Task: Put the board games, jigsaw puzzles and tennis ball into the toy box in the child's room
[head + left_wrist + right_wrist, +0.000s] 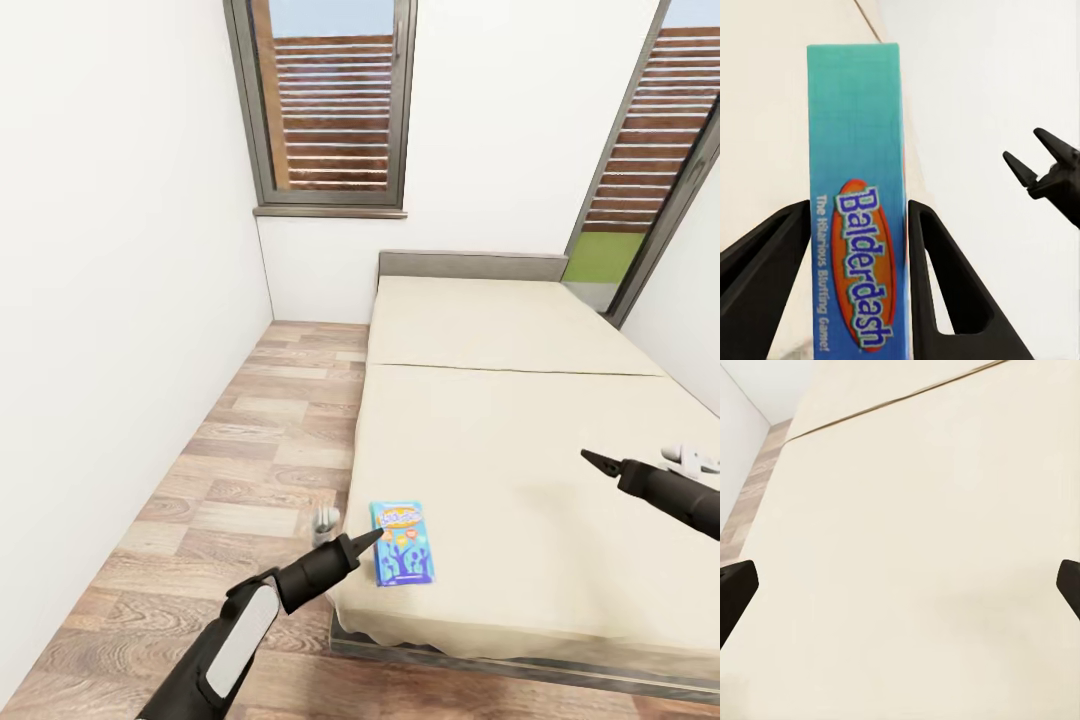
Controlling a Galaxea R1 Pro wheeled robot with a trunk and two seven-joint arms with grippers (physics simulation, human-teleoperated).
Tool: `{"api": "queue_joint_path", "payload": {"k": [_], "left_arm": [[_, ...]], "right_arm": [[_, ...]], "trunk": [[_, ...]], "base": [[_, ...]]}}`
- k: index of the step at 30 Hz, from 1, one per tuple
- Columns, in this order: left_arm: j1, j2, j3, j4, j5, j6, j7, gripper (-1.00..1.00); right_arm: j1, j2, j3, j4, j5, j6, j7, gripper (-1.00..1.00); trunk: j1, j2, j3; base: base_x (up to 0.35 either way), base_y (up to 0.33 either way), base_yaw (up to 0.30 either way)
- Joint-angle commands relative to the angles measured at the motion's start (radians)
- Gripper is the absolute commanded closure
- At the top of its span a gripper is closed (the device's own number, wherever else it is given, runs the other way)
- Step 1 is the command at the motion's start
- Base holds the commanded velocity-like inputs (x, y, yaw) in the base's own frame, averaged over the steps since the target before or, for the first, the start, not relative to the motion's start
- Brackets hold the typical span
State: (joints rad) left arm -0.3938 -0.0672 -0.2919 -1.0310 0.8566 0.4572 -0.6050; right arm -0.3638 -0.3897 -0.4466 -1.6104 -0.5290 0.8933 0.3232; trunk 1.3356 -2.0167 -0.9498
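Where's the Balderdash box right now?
In the head view the Balderdash box lies flat on the bed, near its front-left corner by the floor edge. The left claw straddles it, fingers open on either side.

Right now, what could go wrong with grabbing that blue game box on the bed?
The Balderdash box lies flat near the bed's edge, so a nudge might slide it toward the floor. The left pincer straddles the box with its fingers against both sides; closing off-center might twist it. The soft bed may make pinching a flat box hard.
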Motion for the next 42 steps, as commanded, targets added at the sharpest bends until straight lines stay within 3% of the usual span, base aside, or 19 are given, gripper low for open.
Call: {"api": "queue_joint_path", "payload": {"k": [1, 8, 15, 21, 30, 33, 40, 42], "left_arm": [[0.011, 0.0, 0.001, -0.025, 0.008, 0.024, 0.002, 1.0], [0.07, 0.002, 0.005, -0.144, 0.004, 0.075, 0.008, 1.0], [0.113, 0.003, 0.007, -0.229, 0.0, 0.096, 0.016, 1.0], [0.127, 0.004, 0.006, -0.278, 0.006, 0.137, 0.063, 1.0], [0.148, 0.003, 0.006, -0.364, 0.008, 0.169, 0.147, 1.0], [0.159, 0.0, -0.002, -0.397, 0.009, 0.178, 0.192, 1.0], [0.169, 0.002, -0.006, -0.43, 0.009, 0.181, 0.215, 1.0], [0.19, 0.007, 0.009, -0.443, 0.006, 0.175, 0.22, 1.0]], "right_arm": [[0.0, 0.0, -0.002, 0.0, 0.006, 0.005, 0.008, -1.0], [0.003, -0.001, -0.002, 0.0, 0.006, 0.003, 0.015, -1.0], [0.004, -0.002, 0.003, 0.0, 0.006, 0.008, 0.098, -1.0], [0.005, -0.002, 0.005, 0.0, 0.008, 0.013, 0.209, -1.0], [0.004, -0.003, 0.006, 0.0, 0.01, 0.035, 0.257, -1.0], [0.004, -0.003, 0.007, 0.0, 0.01, 0.07, 0.267, -1.0], [0.003, -0.003, 0.021, 0.0, 0.011, 0.097, 0.272, -1.0], [0.003, -0.001, 0.033, 0.0, 0.012, 0.11, 0.274, -1.0]], "trunk": [[0.0, 0.0, -0.001], [0.0, 0.0, -0.001], [0.0, 0.0, -0.001], [0.0, 0.0, -0.001], [0.0, 0.0, 0.001], [-0.012, 0.021, 0.013], [-0.038, 0.07, 0.042], [-0.046, 0.084, 0.049]], "base": [[0.0, 0.0, 0.0], [0.0, 0.0, 0.0], [0.0, 0.0, 0.0], [0.0, 0.0, 0.0], [0.0, 0.0, -0.041], [0.0, 0.0, -0.148], [0.0, 0.0, -0.166], [0.0, 0.0, -0.022]]}}
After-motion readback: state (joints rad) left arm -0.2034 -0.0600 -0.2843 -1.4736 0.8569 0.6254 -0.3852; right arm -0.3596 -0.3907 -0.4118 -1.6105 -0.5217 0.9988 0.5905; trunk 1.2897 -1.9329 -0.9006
